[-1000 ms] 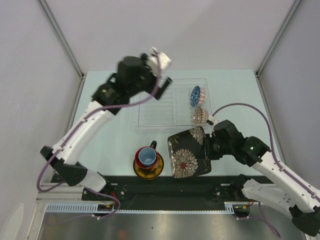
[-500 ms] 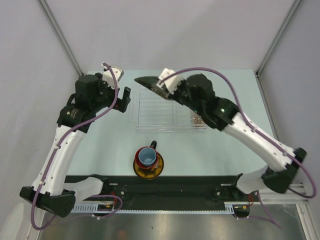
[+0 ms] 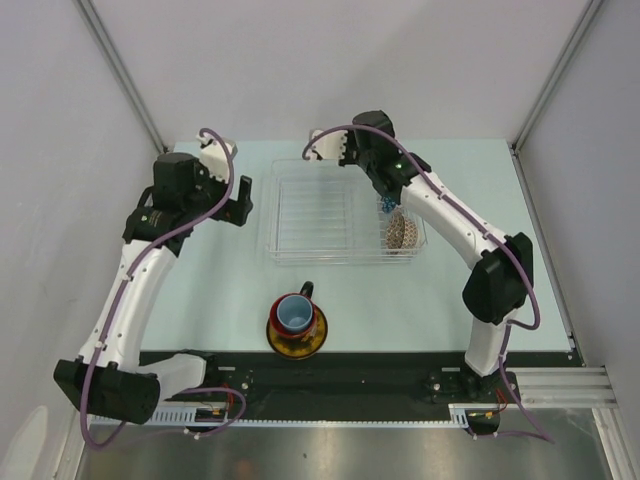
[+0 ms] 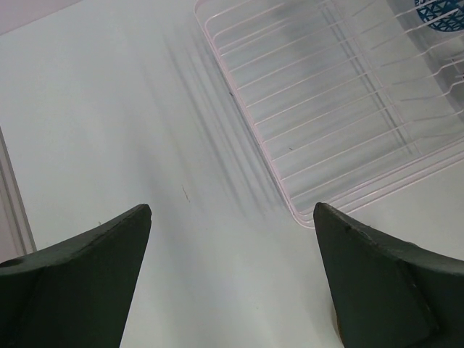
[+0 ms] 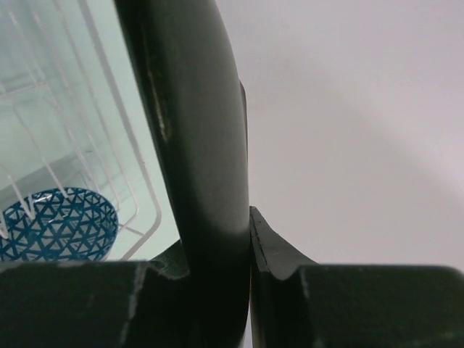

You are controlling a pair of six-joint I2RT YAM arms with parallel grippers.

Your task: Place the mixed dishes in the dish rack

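The right gripper (image 5: 246, 225) is clamping the square black plate (image 5: 196, 145), which is showing only its dark rim, edge-on, in the right wrist view. From above, this arm is reaching to the far edge of the desk (image 3: 220, 280), over the far wall of the dish rack (image 3: 300, 252), but the plate itself is hard to make out there. The rack is lying at the far middle of the desk. The small blue-patterned bowl (image 5: 54, 225) is sitting in the end of the rack toward the right edge, and a flower-patterned dish (image 3: 402, 235) is lying just beside it toward the near edge; what kind of dish it is cannot be told. The left gripper (image 4: 232, 210) is hanging spread wide and empty over bare desk just beside the rack, on the side of the left edge. Near the middle of the near edge, the light-blue cup (image 3: 294, 314) is standing on the round saucer (image 3: 312, 338), well apart from the rack.
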